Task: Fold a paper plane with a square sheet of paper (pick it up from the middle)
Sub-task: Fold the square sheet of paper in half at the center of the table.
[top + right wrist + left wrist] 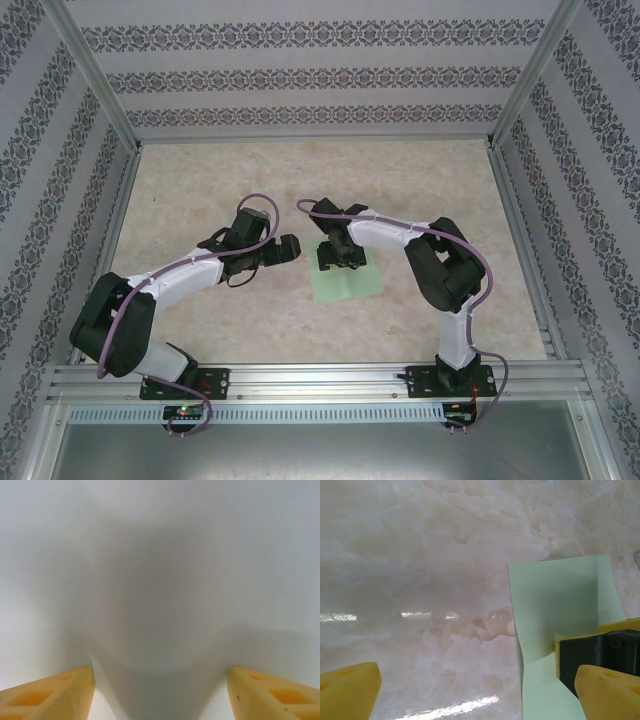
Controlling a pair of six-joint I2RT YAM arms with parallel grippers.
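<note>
At the middle of the table (pixel 300 180) lies the square sheet of paper (pixel 350 285), pale green and as yet without a fold, its edges slightly askew to the table's edges. The right gripper (pixel 340 258) is down on the sheet's far half, near its middle. In the right wrist view its jaws stand apart, and the sheet (pixel 160 555) rises in a soft hump between the two yellow fingers (pixel 55 692). The paper is gathered but not pinched.

The left gripper (pixel 288 248) hovers just left of the sheet over bare table, jaws wide and holding nothing. In the left wrist view the sheet (pixel 550 595) lies to the right, its left edge bending in a shallow wave, and one finger of the right gripper (pixel 600 650) rests on it.

The step in hand looks like the first one: picking the sheet up from its middle. By my judgement the next move calls for the right jaws to meet on the raised ridge and clamp it before any lift. The fingers should keep light contact with the table, so that the thin paper bunches upward and does not slide away flat. The left gripper seems placed to take an edge once the sheet is off the surface.
</note>
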